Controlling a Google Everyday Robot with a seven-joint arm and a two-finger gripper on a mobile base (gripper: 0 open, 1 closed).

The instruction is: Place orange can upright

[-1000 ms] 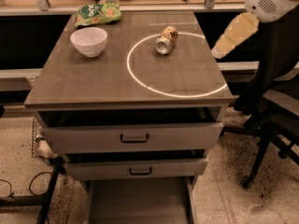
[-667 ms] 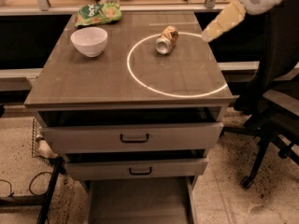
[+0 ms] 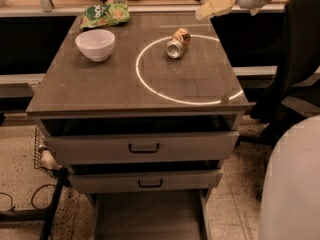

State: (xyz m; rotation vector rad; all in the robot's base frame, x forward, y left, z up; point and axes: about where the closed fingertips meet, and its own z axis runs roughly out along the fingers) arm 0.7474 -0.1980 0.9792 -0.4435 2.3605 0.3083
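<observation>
I observe the orange can (image 3: 178,42) lying on its side on the desk (image 3: 95,86), inside the white ring (image 3: 136,68), upper centre of frame. The gripper (image 3: 214,7) hangs at upper right, apart from the can. The white bowl (image 3: 95,44) and green bag (image 3: 105,15) sit upper left.

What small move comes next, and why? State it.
Probably lower the gripper toward the orange can: the can lies on its side on the table, and the gripper hovers above the table's far edge, apart from it.

Table (image 3: 100,89): orange can (image 3: 178,42), white bowl (image 3: 95,44), green bag (image 3: 105,15); jaws near far-right corner
</observation>
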